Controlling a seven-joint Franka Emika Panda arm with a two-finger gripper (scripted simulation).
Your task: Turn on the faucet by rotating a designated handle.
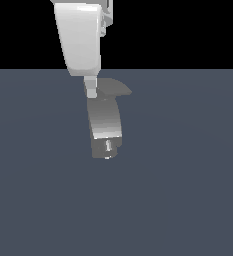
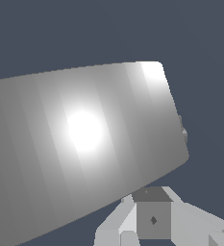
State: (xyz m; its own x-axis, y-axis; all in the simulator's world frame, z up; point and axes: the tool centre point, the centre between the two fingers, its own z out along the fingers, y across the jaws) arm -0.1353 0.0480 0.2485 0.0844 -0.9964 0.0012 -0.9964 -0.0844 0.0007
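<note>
White claw (image 1: 91, 92) just above the grey faucet (image 1: 106, 125), flat handle (image 1: 115, 88) right beside it — touching or not unclear — claw open or closed, cannot tell

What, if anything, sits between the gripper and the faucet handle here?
Nothing visible does. In the exterior view the gripper is down beside the handle, at its end on the exterior view's left, atop the faucet. Actual contact can't be confirmed.

Glossy white boxy arm housing (image 1: 80, 40), short pale-grey fingers (image 1: 91, 87).
</note>
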